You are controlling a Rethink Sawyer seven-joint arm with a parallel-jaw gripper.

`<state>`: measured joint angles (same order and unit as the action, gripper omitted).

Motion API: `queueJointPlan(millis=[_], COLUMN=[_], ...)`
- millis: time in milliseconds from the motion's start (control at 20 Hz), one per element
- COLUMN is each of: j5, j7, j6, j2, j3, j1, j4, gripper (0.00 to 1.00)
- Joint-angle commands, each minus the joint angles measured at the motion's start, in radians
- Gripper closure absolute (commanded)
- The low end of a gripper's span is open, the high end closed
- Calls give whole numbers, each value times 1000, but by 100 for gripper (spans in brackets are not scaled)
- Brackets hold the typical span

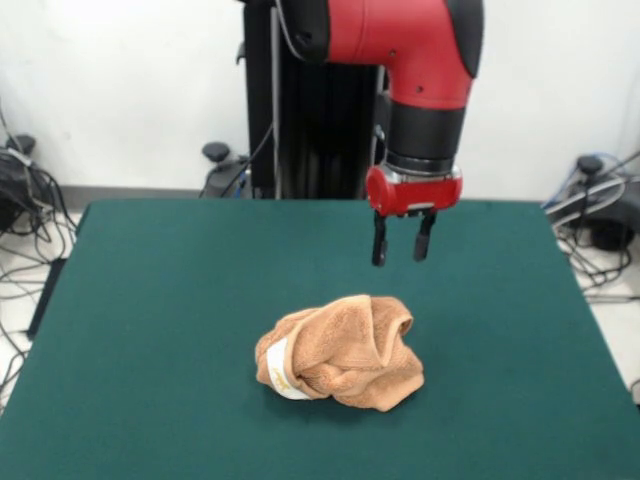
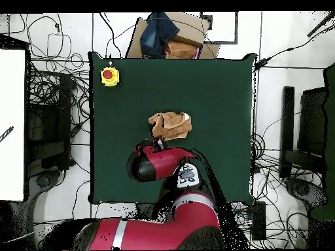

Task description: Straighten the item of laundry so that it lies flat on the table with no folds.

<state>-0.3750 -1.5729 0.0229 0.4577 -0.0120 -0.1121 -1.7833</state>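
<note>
**Towel bunched at mid-table, gripper open above it**

The towel [image 1: 340, 352] lies crumpled in a rounded heap on the green table [image 1: 150, 330], a little below and right of the centre of the front view. Its orange-tan terry is gathered into deep folds, with one flap curling over the top right of the heap. A white tag [image 1: 279, 370] shows at the lower left edge of the bundle, wrapped round its side.

The gripper [image 1: 401, 240] hangs in the air in the upper middle of the front view, above and slightly right of the towel and clear of it. Its two dark fingers [image 1: 379, 241] point straight down with a gap between them, holding nothing. The red arm [image 1: 420, 50] comes down to it from the top of the frame.

In the overhead view the towel [image 2: 171, 125] sits near the centre of the table [image 2: 216, 85], and the arm [image 2: 157, 163] reaches up from the bottom of the frame, its end just below the heap. A yellow box with a red button [image 2: 109, 76] stands in the table's upper left corner, well apart from the towel
</note>
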Motion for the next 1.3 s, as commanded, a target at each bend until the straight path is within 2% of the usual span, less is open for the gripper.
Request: queueJointPlan(millis=[50,250,350,650,800,1300], j5=[-75,-71,-80,-88,-120,-173], j7=[-71,-57,-51,-45,-12,-22], j6=[59,-37,-45,-22,-18,-15], j2=[-37,55,64,13,-6,-66], j3=[15,48,57,68,72,77], j1=[15,-12,-26,-40,-41,-61], j4=[72,48,44,97,135,201], gripper=[0,0,0,0,0,0])
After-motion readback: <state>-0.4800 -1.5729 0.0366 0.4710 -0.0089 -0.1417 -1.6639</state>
